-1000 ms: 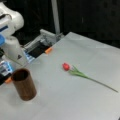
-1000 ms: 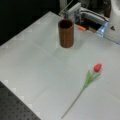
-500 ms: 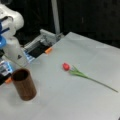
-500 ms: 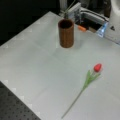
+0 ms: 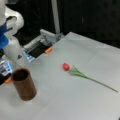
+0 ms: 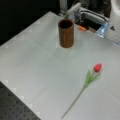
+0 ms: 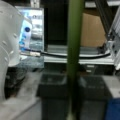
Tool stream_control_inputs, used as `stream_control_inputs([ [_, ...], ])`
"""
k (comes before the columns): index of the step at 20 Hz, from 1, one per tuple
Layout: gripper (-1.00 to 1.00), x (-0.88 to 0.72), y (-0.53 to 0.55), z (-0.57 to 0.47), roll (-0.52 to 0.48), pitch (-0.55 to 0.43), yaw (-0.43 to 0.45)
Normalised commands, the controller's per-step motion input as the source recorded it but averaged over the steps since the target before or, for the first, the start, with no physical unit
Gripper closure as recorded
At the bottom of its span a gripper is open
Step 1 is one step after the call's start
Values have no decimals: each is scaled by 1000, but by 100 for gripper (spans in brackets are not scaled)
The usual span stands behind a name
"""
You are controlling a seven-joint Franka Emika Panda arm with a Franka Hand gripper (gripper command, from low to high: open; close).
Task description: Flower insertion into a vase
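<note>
One flower: we see a red tulip on a long green stem (image 5: 82, 73) (image 6: 90, 78) lying flat on the pale grey bench (image 5: 75, 102) (image 6: 32, 67), well apart from the vase.
Vase: brown wood-grain cylindrical cup (image 5: 24, 84) (image 6: 66, 33) stands upright and empty, mouth up to take a stem.
Gripper: not seen in either front view; in the wrist view a green rod (image 7: 74, 50) crosses upright, held between the shut fingers.
Writing: none readable.
</note>
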Motion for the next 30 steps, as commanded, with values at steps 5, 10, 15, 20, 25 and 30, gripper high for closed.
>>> stream_control_inputs([
  [5,100,306,-204,130,-65,518,-81],
  [10,100,189,-156,87,-149,443,-56],
  [15,100,156,-91,54,-179,426,-86],
  [20,100,275,-67,47,-139,453,-89],
  [25,100,381,-133,-30,-123,400,-73],
  [30,100,349,-166,-75,-114,303,-70],
])
